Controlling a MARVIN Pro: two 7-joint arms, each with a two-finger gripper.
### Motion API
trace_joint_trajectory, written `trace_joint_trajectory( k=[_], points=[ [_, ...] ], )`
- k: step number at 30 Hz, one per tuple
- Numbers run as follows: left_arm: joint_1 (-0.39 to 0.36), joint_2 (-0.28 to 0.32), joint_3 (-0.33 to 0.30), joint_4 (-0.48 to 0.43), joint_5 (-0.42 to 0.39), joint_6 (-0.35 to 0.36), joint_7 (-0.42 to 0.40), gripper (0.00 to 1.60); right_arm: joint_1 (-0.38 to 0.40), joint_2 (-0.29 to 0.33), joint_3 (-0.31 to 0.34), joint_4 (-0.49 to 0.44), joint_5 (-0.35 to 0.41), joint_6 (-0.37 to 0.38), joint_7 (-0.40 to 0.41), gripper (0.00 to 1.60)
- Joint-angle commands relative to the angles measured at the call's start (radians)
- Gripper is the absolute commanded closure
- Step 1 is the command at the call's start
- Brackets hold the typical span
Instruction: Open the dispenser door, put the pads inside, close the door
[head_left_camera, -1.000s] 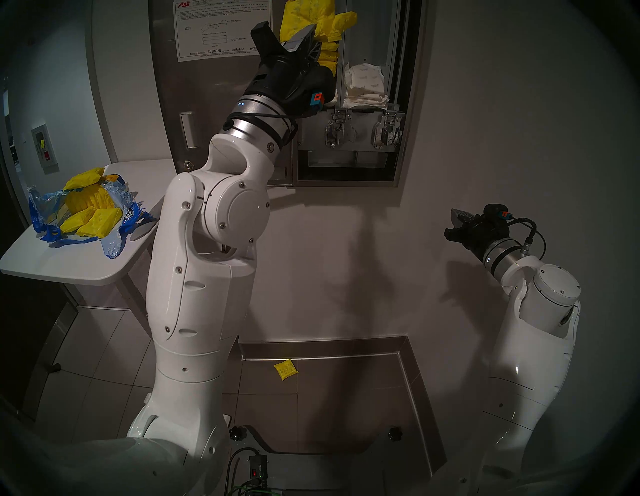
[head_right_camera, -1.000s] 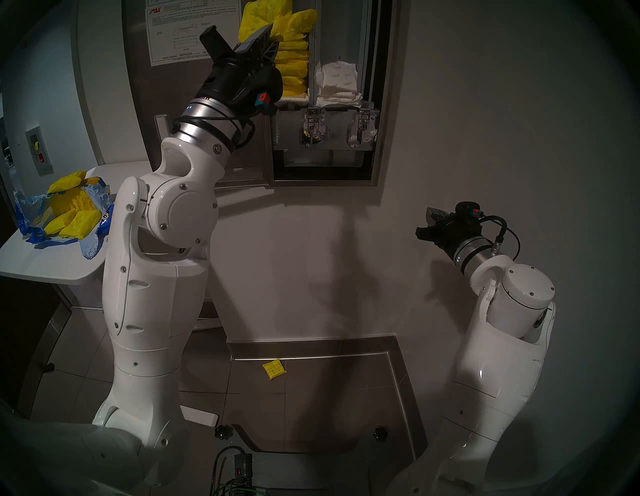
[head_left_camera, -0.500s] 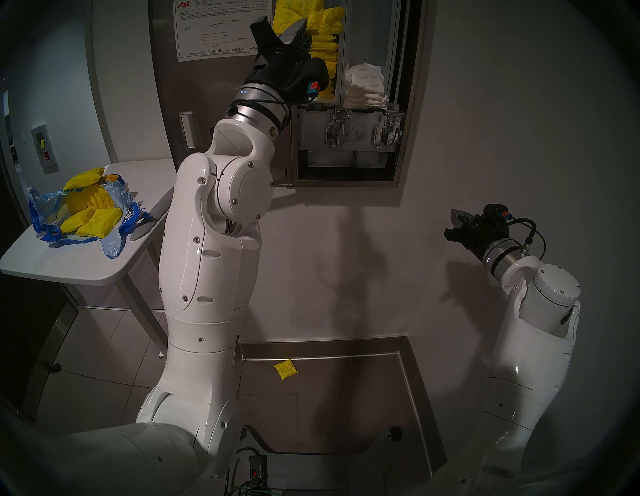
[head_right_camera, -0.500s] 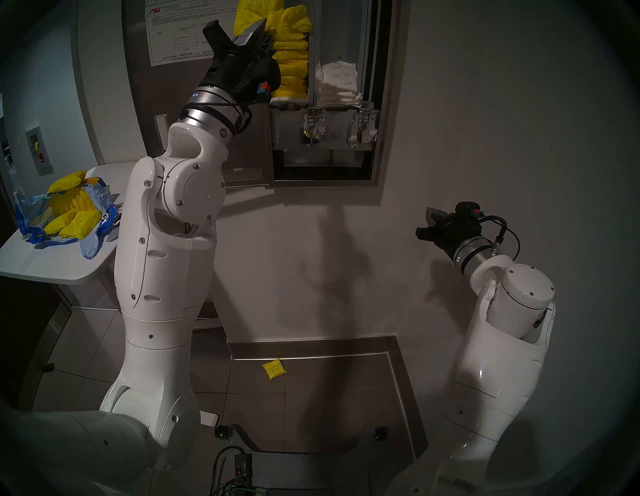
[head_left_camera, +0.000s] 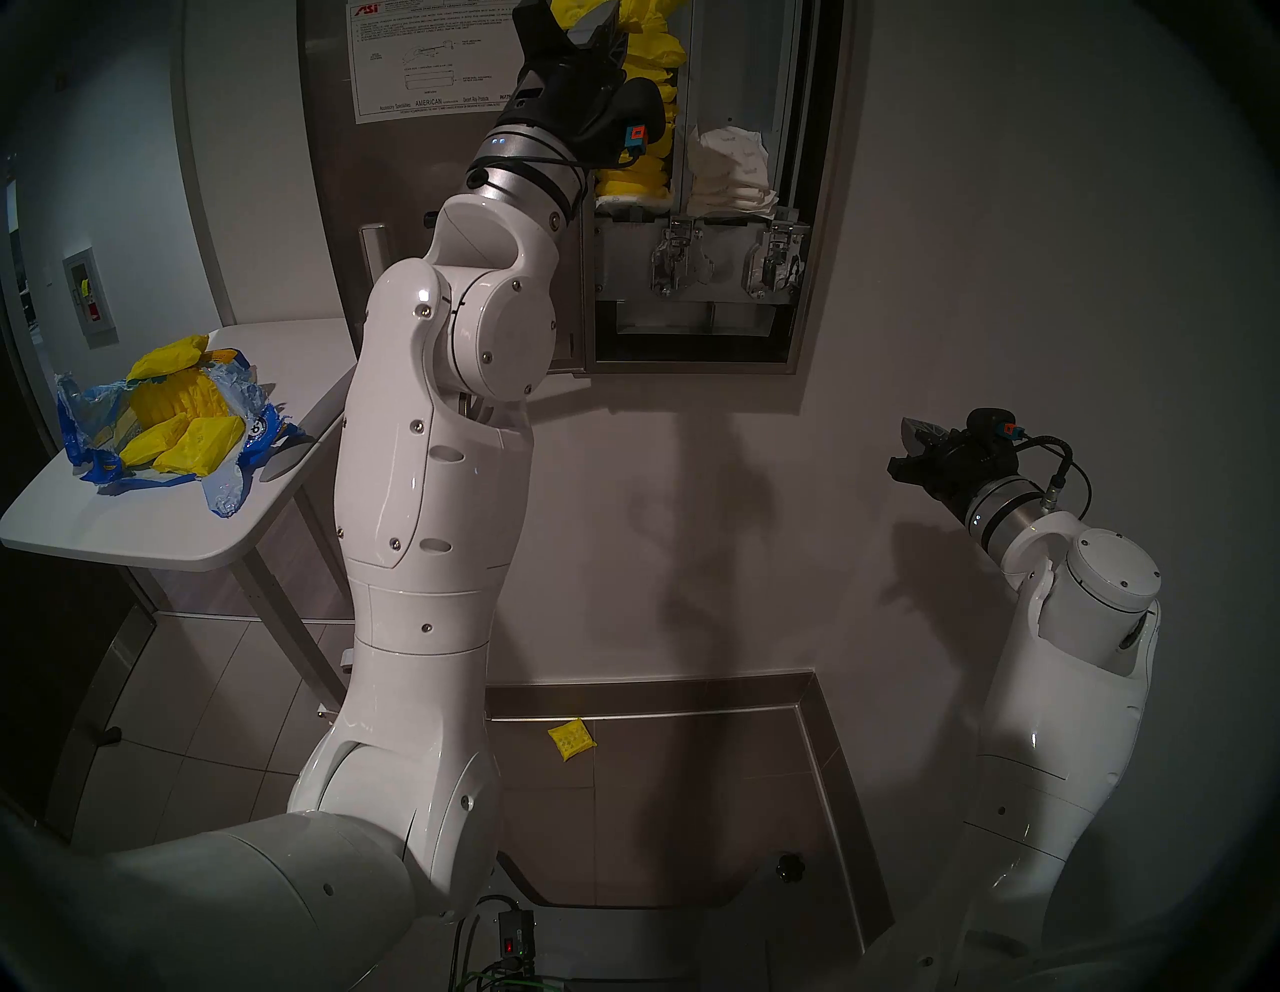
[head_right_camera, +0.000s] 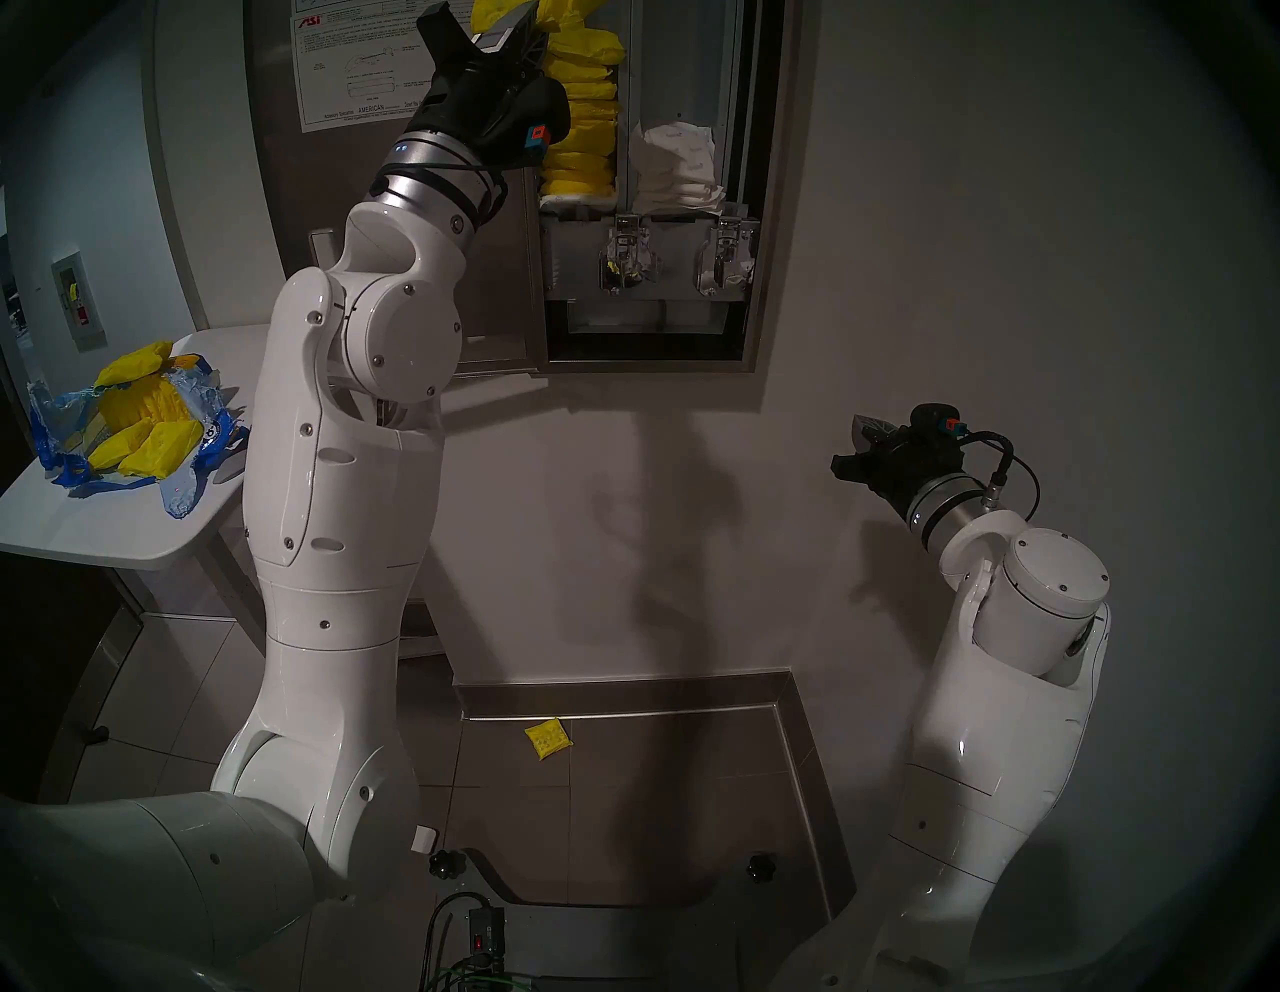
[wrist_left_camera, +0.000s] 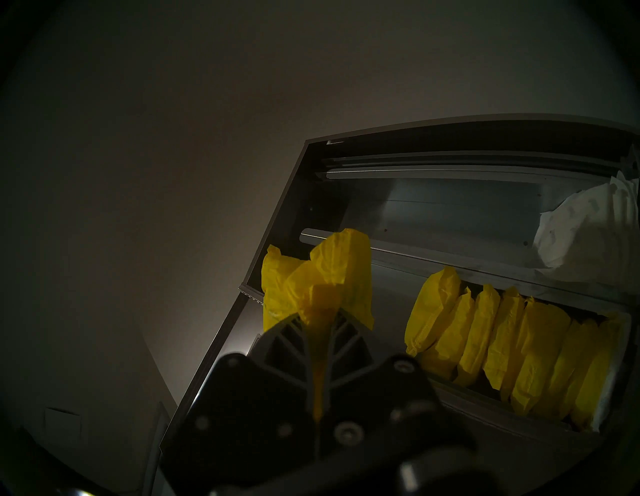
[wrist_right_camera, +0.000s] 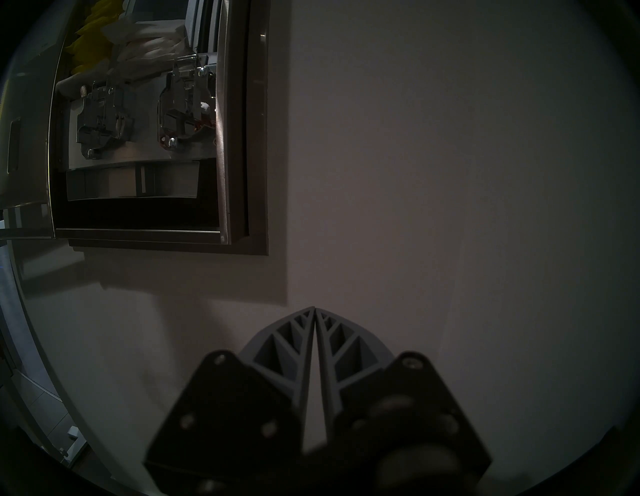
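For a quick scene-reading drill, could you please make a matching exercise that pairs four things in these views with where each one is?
1. stray yellow pad
2. white packets
3. torn blue bag
4. pinched yellow pad

a. in the left claw
b. on the white table
c. on the floor tiles
d. in the dispenser's right chute

Pairs: 1-c, 2-d, 3-b, 4-a

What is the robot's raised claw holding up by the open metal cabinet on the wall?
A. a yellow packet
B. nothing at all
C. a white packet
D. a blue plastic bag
A: the left wrist view shows the left claw shut on a yellow packet, its wrapper sticking out past the fingertips, next to the stack of yellow packets already inside the dispenser.
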Motion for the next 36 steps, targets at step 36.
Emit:
trace_joint_trajectory(
  k=[36],
  points=[
    [-0.334, -0.075, -0.061, 0.151, 0.157, 0.017, -0.236, 1.60, 0.021, 0.008, -0.002, -0.026, 0.005, -0.008, -0.001, 1.18]
  ],
)
